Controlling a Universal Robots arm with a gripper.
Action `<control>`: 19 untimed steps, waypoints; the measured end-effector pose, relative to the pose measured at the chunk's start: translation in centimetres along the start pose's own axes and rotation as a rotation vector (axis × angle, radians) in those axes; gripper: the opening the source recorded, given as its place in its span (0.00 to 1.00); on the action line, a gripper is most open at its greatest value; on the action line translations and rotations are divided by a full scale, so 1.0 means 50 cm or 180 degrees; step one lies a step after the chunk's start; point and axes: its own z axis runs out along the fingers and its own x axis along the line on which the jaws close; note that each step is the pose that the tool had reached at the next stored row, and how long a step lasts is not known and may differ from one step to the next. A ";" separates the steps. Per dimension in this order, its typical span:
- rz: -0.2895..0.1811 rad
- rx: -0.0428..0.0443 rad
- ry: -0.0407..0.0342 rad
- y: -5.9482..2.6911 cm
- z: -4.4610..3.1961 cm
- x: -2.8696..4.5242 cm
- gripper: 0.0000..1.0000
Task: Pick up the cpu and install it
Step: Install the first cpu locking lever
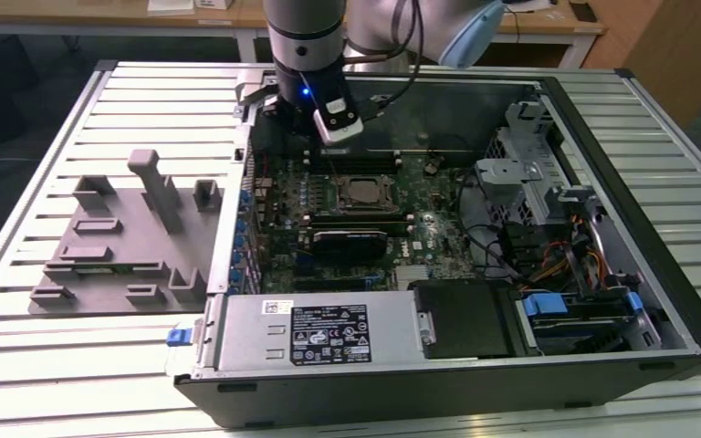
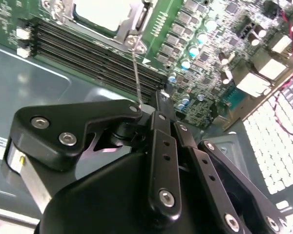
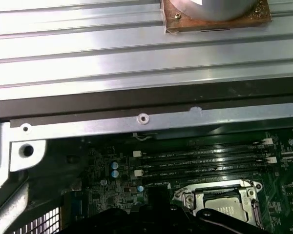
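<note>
The arm is hanging over the open computer case [image 1: 448, 397], which is lying on the slatted metal tabletop [image 1: 34, 365]. Its pincer [image 2: 155, 103] is hovering low over the motherboard, near the rows of black memory slots [image 3: 205, 163]. The pincer is closed, though its own black linkage is covering the tip in the second wrist view. The cpu [image 3: 225, 210] is sitting flat in the metal-framed socket [image 3: 184, 199] near the middle of the board, just beyond the memory slots, its silvery lid facing up. A thin metal lever [image 2: 135, 73] is running from the socket's corner to the pincer's front end; whether the two are touching cannot be told. A grey tray [image 1: 107, 246] is resting on the tabletop at the exterior view's left, beside the case.
</note>
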 end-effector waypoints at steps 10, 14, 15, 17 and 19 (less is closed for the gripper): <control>0.0000 0.0000 0.0001 0.007 0.002 -0.060 0.11; 0.0000 0.0000 0.0002 0.011 0.004 -0.090 0.11; 0.0000 0.0000 0.0002 0.011 0.004 -0.097 0.11; 0.0001 0.0000 0.0002 0.013 0.004 -0.109 0.11; 0.0000 0.0000 0.0002 0.014 0.005 -0.120 0.11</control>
